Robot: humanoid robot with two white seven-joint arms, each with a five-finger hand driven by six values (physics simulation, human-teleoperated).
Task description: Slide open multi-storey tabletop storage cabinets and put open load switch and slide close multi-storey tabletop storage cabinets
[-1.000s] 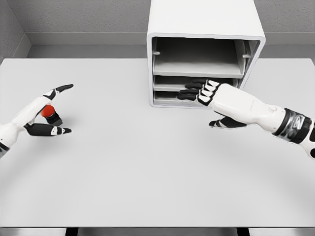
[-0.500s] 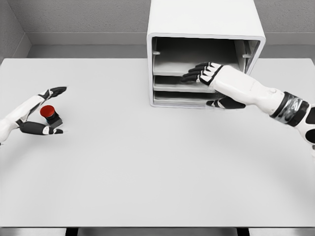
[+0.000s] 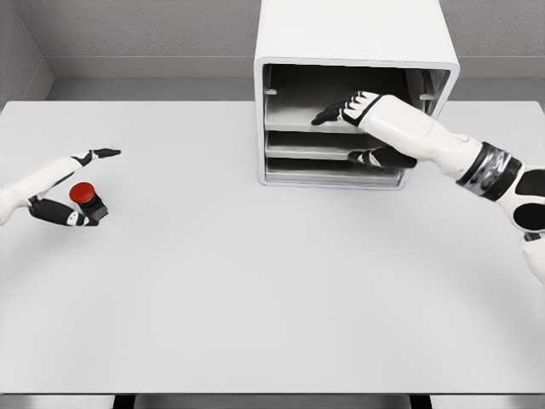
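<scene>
Head view, your right hand [image 3: 362, 128] fingers spread over the cabinet's [image 3: 353, 51] top tray [image 3: 294, 119], left hand [image 3: 60, 187] fingers open around the red switch [image 3: 85, 198].

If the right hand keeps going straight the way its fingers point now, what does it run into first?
The right hand points left and slightly inward over the top shelf of the cabinet. Going straight on, it would probably meet the cabinet's left inner wall first, though depth is hard to judge from this one view.
</scene>
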